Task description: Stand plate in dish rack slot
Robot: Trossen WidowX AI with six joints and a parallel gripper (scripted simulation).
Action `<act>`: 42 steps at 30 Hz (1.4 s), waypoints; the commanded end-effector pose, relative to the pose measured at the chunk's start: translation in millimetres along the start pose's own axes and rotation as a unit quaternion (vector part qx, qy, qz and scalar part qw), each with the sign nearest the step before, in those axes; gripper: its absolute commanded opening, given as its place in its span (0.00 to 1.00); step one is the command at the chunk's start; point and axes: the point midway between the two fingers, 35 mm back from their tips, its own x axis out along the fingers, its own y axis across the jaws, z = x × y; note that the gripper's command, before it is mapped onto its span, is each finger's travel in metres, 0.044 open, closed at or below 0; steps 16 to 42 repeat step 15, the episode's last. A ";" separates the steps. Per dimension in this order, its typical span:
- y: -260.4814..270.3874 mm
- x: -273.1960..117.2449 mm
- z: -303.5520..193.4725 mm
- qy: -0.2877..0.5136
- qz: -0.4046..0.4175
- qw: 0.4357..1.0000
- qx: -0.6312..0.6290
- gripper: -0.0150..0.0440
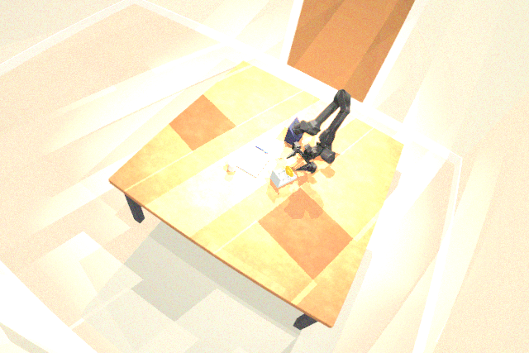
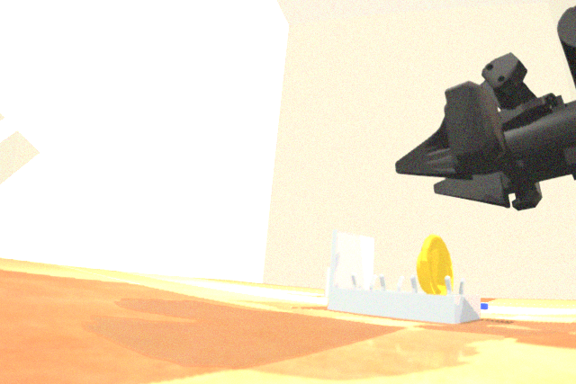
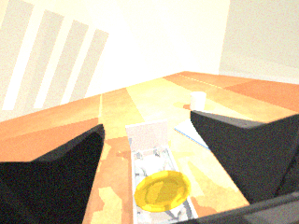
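The yellow plate (image 1: 288,170) (image 2: 433,264) (image 3: 162,189) stands on edge in the white dish rack (image 1: 278,178) (image 2: 400,306) (image 3: 147,136), between the pegs near the end away from the rack's tall back panel. My gripper (image 1: 299,161) (image 2: 416,178) (image 3: 148,121) is open and empty. It hangs above and behind the plate, clear of it. In the wrist view the plate lies low between the two dark fingers, touching neither.
A white cup (image 1: 229,168) (image 3: 198,99) and a white sheet with a blue edge (image 1: 254,161) (image 3: 187,128) lie beyond the rack. A dark blue block (image 1: 293,131) stands near the arm's base. The arm's base sits away from the rack.
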 end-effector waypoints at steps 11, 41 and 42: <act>-8.1 5.1 36.6 0.018 -0.036 0.996 -0.082 0.93; -15.6 12.6 37.8 0.045 -0.069 0.988 -0.133 0.93; -15.6 12.6 37.8 0.045 -0.069 0.988 -0.133 0.93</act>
